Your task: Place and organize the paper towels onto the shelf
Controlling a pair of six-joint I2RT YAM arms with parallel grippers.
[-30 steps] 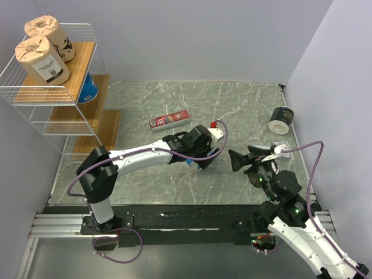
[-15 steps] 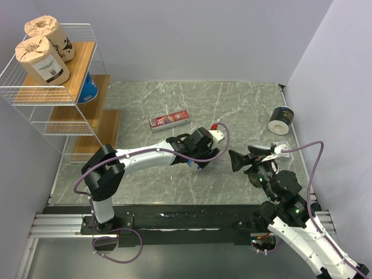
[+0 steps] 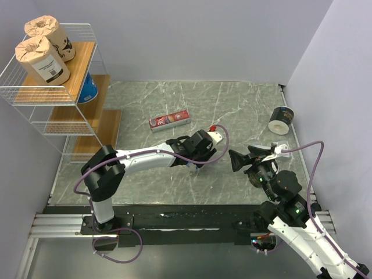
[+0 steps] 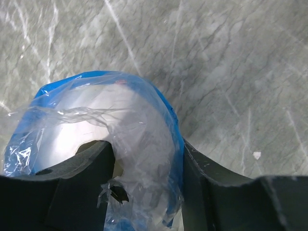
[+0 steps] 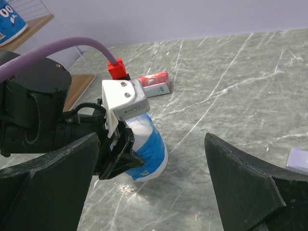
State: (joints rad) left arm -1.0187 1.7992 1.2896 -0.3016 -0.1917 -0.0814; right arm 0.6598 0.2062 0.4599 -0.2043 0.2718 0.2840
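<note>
left gripper [image 4: 144, 147] clenched on blue-and-white roll [image 4: 120, 103], lowered slightly since second ago; carry likely starting, shelf [image 3: 75, 96] well apart to its left. right gripper [image 3: 237, 160] spread, empty.

Bright, even light from overhead in the top view, sharp corner to corner. The marble table [image 3: 244, 110] carries only faint, soft shadows, one smudge under the left arm [image 3: 145, 158], and the shelf [image 3: 35, 96] splays outward at the left edge, a wide-angle stretch. At the left wrist, glare flares off the crinkled plastic of the blue-and-white roll [image 4: 130, 110]; its white middle is nearly washed out, and the dark fingers [image 4: 62, 192] along the bottom are soft and out of focus. In the right wrist view the mid-distance is crisp, while the black fingers [image 5: 43, 187] up close are blurred and murky.
</note>
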